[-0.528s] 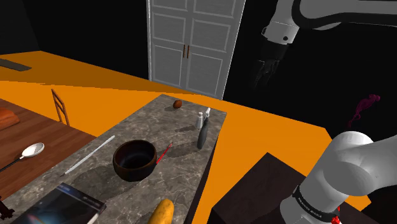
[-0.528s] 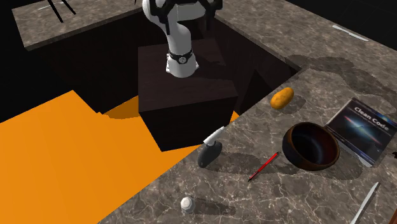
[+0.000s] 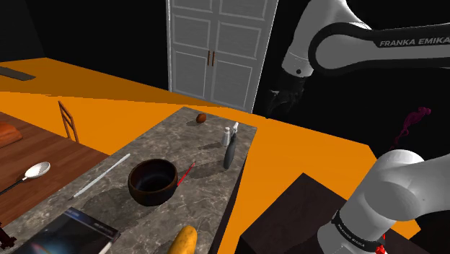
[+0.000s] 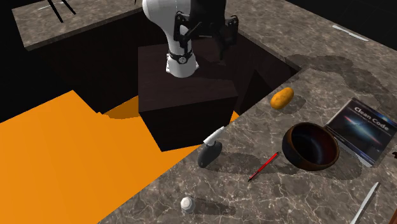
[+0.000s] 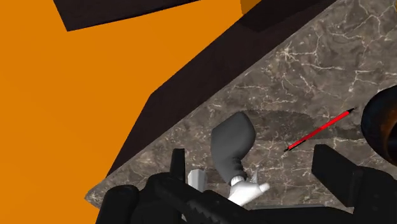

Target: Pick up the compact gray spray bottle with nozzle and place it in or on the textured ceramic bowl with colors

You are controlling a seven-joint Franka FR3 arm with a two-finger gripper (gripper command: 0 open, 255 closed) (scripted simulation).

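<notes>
Two black fingers (image 5: 335, 170) stand wide apart on the gripper (image 5: 249, 159), so it is open and holds nothing. It hangs high in the air (image 3: 276, 104), well above the marble counter (image 3: 205, 206) and off its near edge, over the gap between the stand and the counter (image 4: 207, 37).

The spray bottle (image 5: 232, 141) lies almost straight ahead of the gripper and well below it, framed between the two fingers in the wrist view. It has a dark gray, rounded body and a white nozzle head. It seems to stand upright near the counter's edge (image 3: 228, 153), though the steep angle of the second exterior view (image 4: 208, 154) leaves that unsure. A small white shaker (image 5: 194, 179) stands near it, off toward one finger. A red pencil (image 5: 318, 130) lies beyond the bottle, and past it, by the other finger, is the rim of the dark brown bowl (image 5: 380, 130), which is empty (image 4: 296, 159).

The bottle looks small, light and stiff, probably smooth plastic, so it may slip or tip if nudged off-centre. The body is the best place to grip it, across its narrower width just under the white head. The nozzle looks too thin and uneven for a firm hold. The approach has not reached grasping height, and the descent should keep clear of the shaker.
</notes>
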